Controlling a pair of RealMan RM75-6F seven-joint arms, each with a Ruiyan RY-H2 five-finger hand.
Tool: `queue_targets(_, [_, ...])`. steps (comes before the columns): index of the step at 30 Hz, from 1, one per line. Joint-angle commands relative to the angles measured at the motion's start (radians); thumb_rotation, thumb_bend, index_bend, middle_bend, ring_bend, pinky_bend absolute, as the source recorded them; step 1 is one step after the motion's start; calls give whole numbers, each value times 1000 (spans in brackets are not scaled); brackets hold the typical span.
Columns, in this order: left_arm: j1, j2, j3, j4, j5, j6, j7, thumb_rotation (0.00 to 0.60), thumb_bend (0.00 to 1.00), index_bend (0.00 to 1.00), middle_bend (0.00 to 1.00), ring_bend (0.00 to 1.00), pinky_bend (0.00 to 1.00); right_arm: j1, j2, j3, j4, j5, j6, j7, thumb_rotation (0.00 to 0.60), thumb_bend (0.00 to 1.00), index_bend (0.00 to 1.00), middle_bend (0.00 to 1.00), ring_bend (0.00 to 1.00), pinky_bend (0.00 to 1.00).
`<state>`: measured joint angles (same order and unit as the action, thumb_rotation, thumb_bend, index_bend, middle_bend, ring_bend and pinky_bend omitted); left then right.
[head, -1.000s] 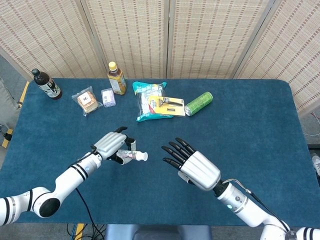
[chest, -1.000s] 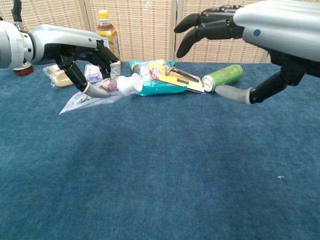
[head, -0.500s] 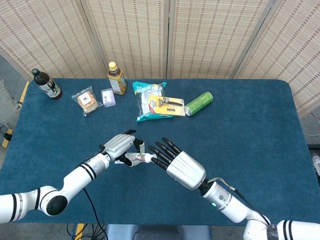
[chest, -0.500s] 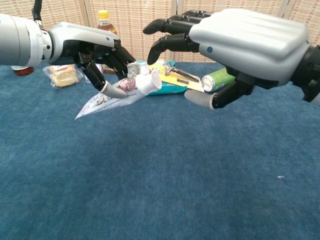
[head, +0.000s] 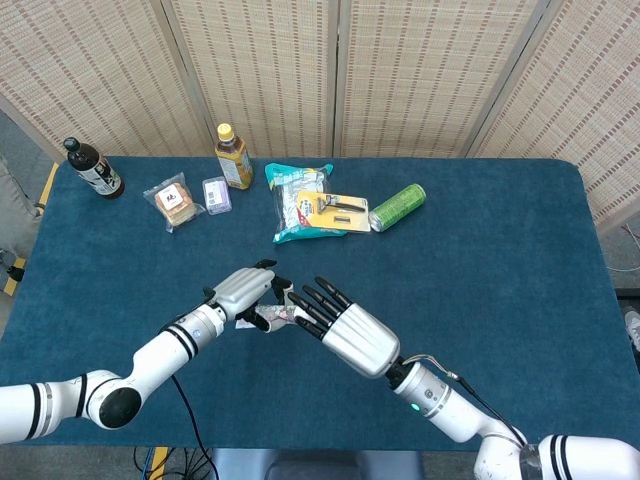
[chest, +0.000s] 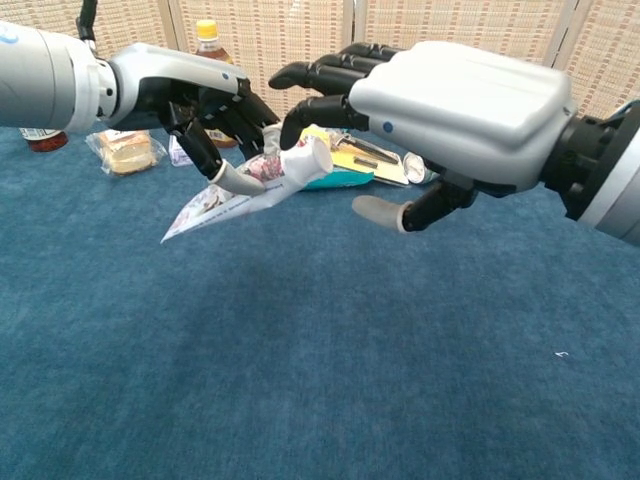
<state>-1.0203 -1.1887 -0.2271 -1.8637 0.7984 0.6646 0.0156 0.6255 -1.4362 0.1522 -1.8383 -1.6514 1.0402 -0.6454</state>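
Note:
My left hand (head: 243, 292) (chest: 190, 95) holds a small squeeze tube (head: 272, 316) (chest: 255, 185) with a white cap above the blue table (head: 500, 250). The cap end points toward my right hand. My right hand (head: 350, 330) (chest: 450, 95) is spread open, palm down, and its fingertips (chest: 300, 105) reach over the cap end of the tube. I cannot tell whether they touch it. The tube's flat tail hangs down to the left in the chest view.
Along the back of the table stand a dark bottle (head: 93, 170) and a yellow-capped bottle (head: 233, 157). Beside them lie a wrapped sandwich (head: 175, 202), a small packet (head: 216, 193), a teal bag with a yellow card pack (head: 300, 205) and a green can (head: 397, 207).
My right hand has moved left until its fingers reach over the tube's cap. My left hand has carried the tube a little to the right and tilted the cap end upward.

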Motion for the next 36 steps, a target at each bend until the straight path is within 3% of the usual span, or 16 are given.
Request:
queue_targets(1, [-4,3,3,0,-4,-4,-2,600,384,566,622,367,1,7,-3,-3,1,12,-7,-8,600,317,251,36,0,0])
queue_targets(36, [5,39,15,22,50,-46,-79,600,384,578,624,369,1,55,-6,-16,24,119,-22,-42,600,317,261,36,0,0])
